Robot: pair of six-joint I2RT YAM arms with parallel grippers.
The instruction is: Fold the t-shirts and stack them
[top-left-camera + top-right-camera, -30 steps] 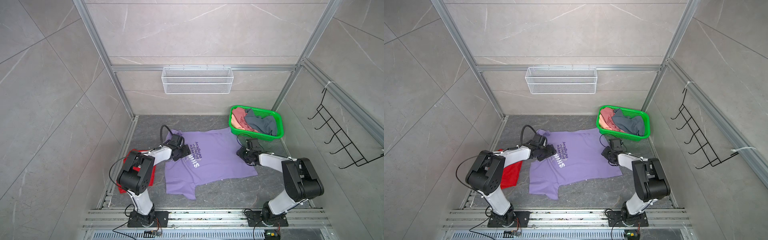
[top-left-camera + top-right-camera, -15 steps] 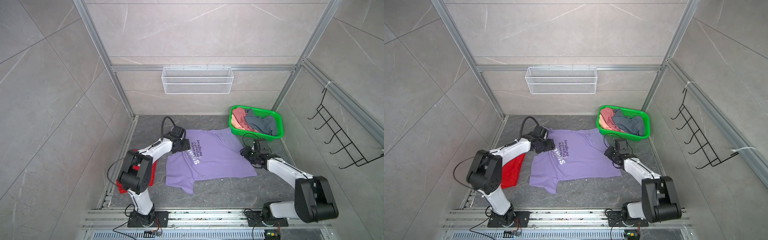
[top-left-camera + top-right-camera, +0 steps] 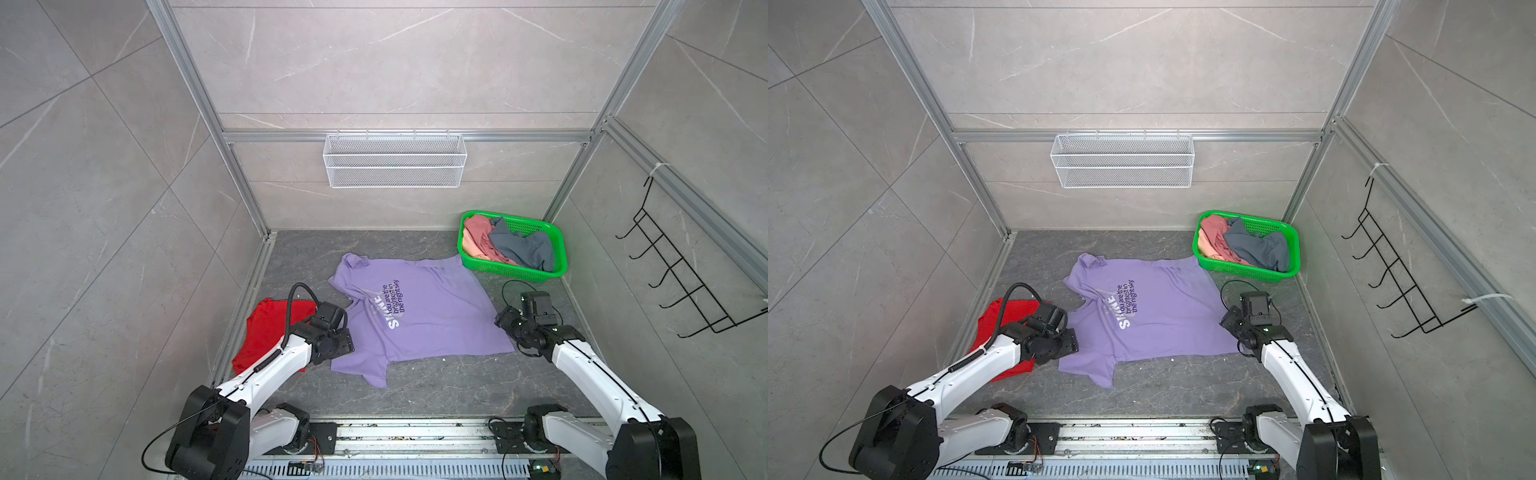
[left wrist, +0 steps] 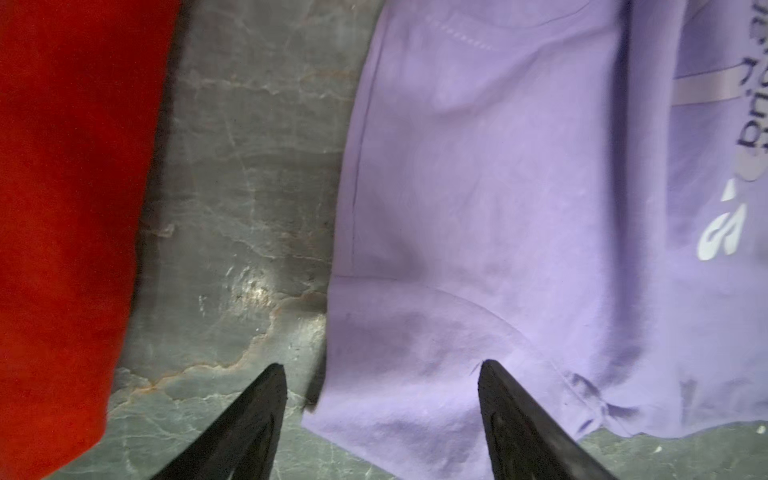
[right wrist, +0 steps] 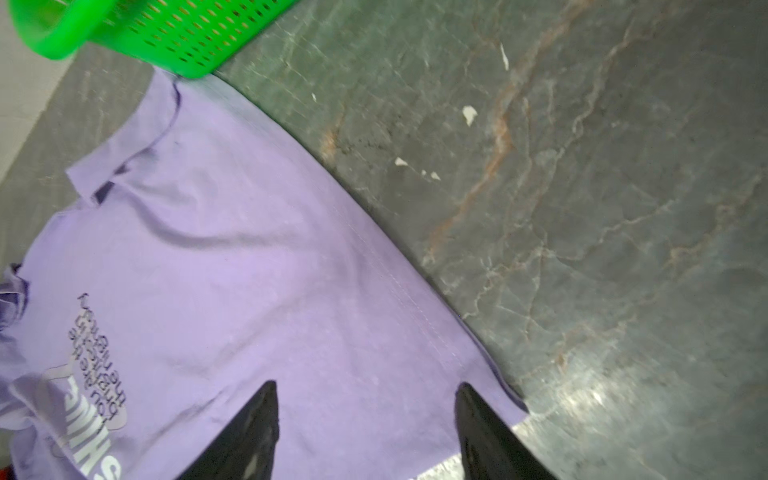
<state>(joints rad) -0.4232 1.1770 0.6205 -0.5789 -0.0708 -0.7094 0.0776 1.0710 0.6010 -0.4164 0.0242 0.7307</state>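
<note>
So, nothing's being held right now

We see the lavender tee (image 3: 428,316) spread out on the floor (image 3: 415,374). Left gripper (image 4: 381,368) gapes wide across its edge, right gripper (image 5: 365,386) wide above its hem corner. Red tee (image 3: 270,332) lies beside it, not touching.

Lavender t-shirt (image 3: 436,320) matt soft cloth; basket (image 3: 511,269) glossy green plastic; floor (image 3: 436,386) veined stone.

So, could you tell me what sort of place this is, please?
Probably a mock laundry corner built as a robot test cell: tile-look panels in an aluminium frame, a wall-hung wire basket, and a green laundry basket of crumpled tees.
</note>
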